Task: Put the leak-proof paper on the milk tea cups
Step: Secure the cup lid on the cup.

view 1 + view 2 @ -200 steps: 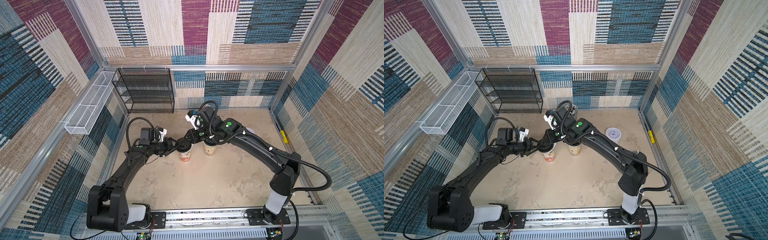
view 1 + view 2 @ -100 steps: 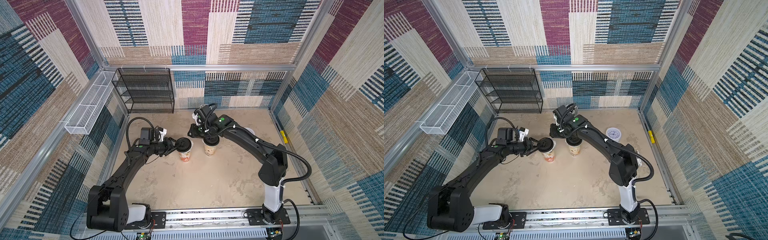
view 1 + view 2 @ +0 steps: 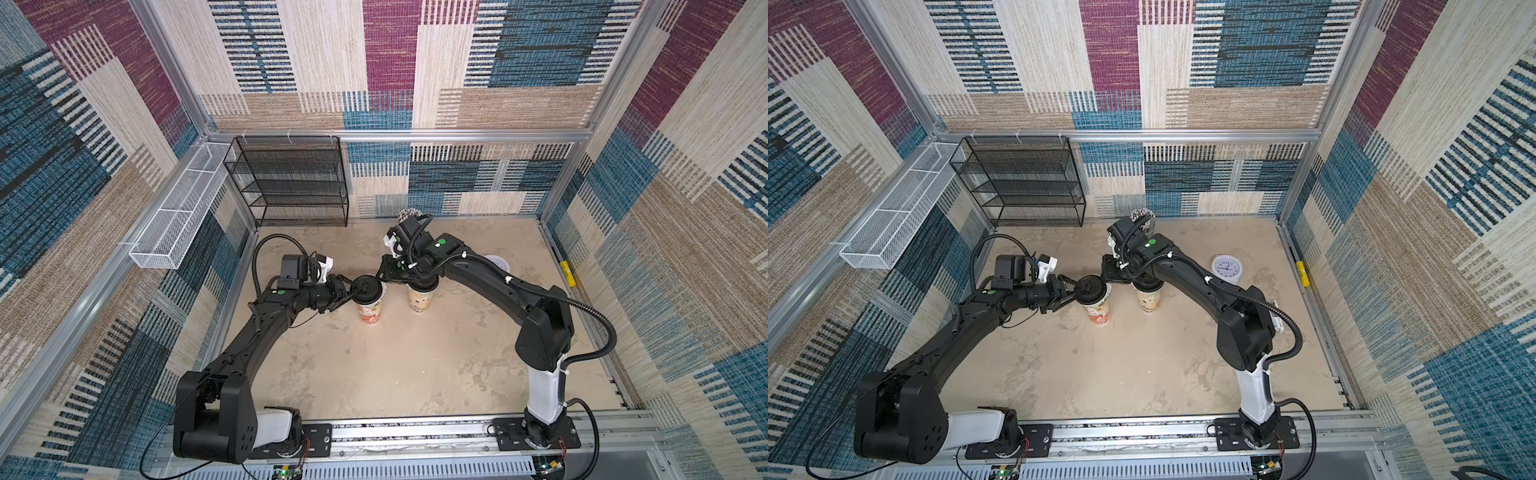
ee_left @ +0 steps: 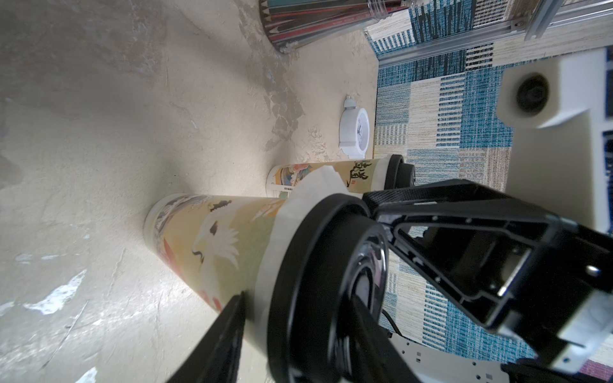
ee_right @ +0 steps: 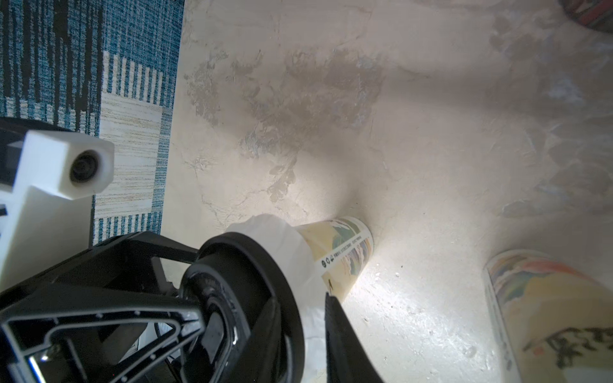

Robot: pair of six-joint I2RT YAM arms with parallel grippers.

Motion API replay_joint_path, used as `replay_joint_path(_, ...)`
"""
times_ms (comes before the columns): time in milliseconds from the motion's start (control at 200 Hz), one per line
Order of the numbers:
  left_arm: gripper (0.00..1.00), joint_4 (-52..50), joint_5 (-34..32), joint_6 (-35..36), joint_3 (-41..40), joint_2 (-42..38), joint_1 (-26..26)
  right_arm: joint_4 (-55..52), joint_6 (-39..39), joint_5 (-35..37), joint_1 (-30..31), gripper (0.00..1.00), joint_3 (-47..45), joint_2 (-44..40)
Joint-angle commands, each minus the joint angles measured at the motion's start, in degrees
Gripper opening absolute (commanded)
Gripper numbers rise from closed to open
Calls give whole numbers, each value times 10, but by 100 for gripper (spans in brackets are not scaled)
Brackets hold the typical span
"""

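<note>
- Reaching in from the left, the left claw (image 3: 350, 292) stands part open around the edge of the black lid (image 3: 367, 286) on the red-orange cup (image 3: 370, 311). In the left wrist view one finger (image 4: 229, 335) lies under the lid's rim and the other lies on top.
- One leak-proof paper (image 4: 282, 215) sits on this cup's mouth, squashed under the lid. Its white edge hangs down round the cup, right beside the left claw's under finger.
- The right claw (image 3: 380, 276) meets the same lid from the other side. One of its fingers (image 5: 345, 341) lies next to the hanging paper. The other is lost against the black lid, so I cannot tell if this claw is squeezing or loose.
- The beige cup (image 3: 419, 300) stands just beside the first cup, under the right arm. It wears the other black lid (image 4: 396, 174). I cannot tell whether a paper lies under that one.
- Farther right, a white clock (image 3: 1227, 268) lies on the table (image 3: 395, 374), well apart from both cups.
</note>
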Motion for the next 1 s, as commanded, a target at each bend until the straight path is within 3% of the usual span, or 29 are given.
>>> replay_joint_path(0,50,-157,-141,10,-12,15,0,1,-7,-20,1,27,-5,2)
replay_joint_path(691,50,-140,-147,-5,-38,19,-23,-64,-72,-30,1,25,-57,35)
replay_joint_path(832,49,-141,-151,-4,-37,15,-23,-58,-69,-38,0,25,-13,22)
replay_joint_path(997,49,-145,-157,-4,-31,17,-24,-54,-70,-29,-1,31,63,1)
